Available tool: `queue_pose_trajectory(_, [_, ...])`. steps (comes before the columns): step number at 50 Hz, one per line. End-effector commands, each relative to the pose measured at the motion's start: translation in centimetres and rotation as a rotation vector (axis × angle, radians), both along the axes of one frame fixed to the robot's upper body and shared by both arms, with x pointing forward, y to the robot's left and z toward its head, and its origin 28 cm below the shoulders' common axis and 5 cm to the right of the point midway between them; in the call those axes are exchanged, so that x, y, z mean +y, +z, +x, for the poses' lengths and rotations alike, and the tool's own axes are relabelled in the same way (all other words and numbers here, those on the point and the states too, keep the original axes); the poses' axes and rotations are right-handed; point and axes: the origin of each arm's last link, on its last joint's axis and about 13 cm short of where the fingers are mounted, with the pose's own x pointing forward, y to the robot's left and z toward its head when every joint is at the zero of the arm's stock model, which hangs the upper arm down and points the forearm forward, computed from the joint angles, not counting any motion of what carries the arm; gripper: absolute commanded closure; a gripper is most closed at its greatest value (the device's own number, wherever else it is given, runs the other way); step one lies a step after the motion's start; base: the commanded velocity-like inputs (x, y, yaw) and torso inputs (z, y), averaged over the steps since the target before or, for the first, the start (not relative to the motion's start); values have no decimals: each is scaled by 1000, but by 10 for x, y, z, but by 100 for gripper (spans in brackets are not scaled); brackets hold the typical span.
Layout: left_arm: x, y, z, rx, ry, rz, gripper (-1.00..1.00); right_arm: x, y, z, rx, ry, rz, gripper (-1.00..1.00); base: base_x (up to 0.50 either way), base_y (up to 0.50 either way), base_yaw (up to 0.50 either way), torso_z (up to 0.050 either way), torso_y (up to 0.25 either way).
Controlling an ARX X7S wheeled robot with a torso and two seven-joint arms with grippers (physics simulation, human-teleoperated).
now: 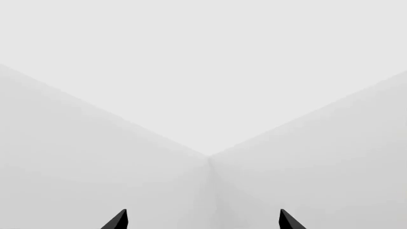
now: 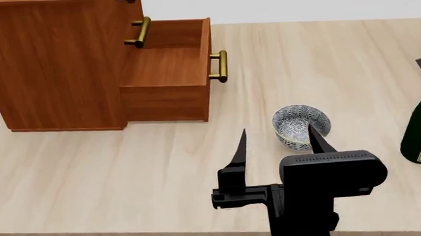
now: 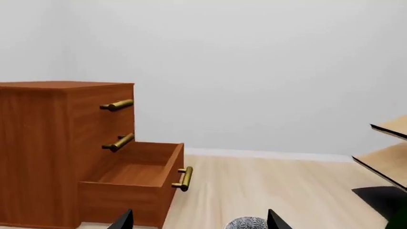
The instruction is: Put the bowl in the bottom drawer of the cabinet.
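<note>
The right gripper has its jaws apart just beside the bowl; the bottom drawer stands open. Left jaws apart.

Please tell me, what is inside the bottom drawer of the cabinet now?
The bottom drawer stands pulled open, and only its bare wooden floor shows. The bowl sits outside on the table. The drawer's part inside the cabinet is hidden.

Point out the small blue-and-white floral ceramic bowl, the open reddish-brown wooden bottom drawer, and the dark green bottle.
bowl (image 2: 297, 123): head view, patterned inside.
bottom drawer (image 2: 165, 66): head view, bare wooden floor inside.
bottle (image 2: 418, 129): head view, green body above the label.
</note>
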Motion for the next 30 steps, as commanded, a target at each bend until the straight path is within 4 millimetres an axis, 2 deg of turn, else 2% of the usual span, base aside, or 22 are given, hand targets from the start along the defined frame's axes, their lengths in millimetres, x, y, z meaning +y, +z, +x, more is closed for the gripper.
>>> queue_pose_trajectory(1, [0, -1, 0, 0, 3, -1, -100, 0, 0, -1, 2, 3, 2, -100, 316, 164, 0, 0, 0])
queue_pose_trajectory(9, [0, -2, 1, 5, -6, 1, -100, -1, -1, -2, -5, -4, 19, -100, 312, 135, 0, 0, 0])
queue_pose_trajectory(30, [-1, 0, -2, -7, -17, -10, -100, -2, 0, -3, -11, -2, 25, -100, 312, 28, 0, 0, 1])
